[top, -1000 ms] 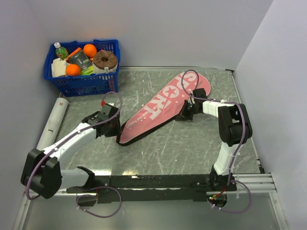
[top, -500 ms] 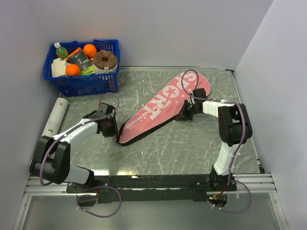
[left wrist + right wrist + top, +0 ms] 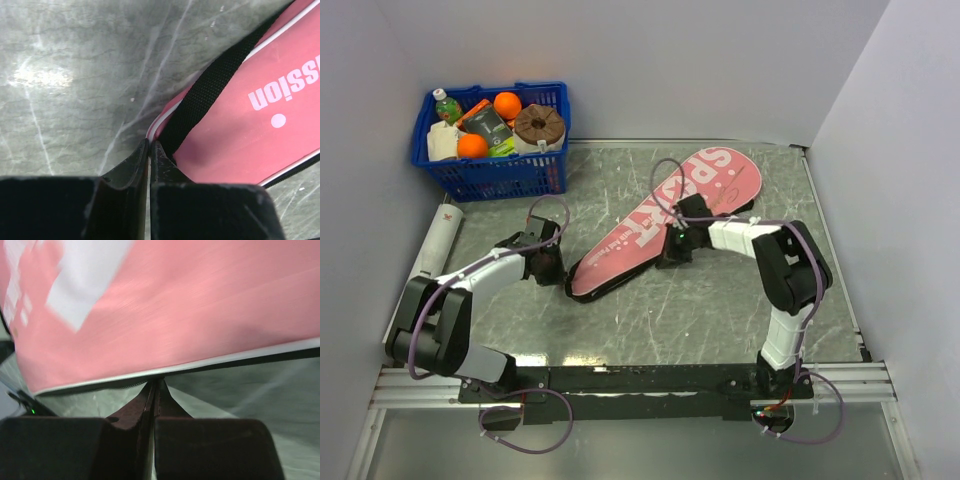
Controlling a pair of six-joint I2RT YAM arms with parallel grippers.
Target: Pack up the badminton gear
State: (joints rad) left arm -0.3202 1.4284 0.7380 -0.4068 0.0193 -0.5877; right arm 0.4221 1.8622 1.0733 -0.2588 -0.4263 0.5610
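Note:
The pink "SPORT" case [image 3: 660, 215] with a black edge lies slantwise on the grey table, its narrow end at the near left. My left gripper [image 3: 558, 268] is shut, its tips pinching the white-piped narrow end of the case [image 3: 240, 135], as the left wrist view [image 3: 149, 145] shows. My right gripper [image 3: 670, 250] is shut on the case's near black zipper edge, about mid-length; the right wrist view [image 3: 156, 382] shows the tips at that edge under the pink cover [image 3: 175, 315]. The long white tube [image 3: 432, 252] lies at the far left. Rackets and shuttlecocks are out of view.
A blue plastic basket [image 3: 485, 175] of oranges, a bottle and other goods stands at the back left corner. White walls close in the table on the left, back and right. The black arm rail [image 3: 650, 378] runs along the near edge.
My right gripper has slid left along the case's near edge, from beside the wide head to mid-length. The case's head has swung slightly. My left arm has come down to the narrow end.

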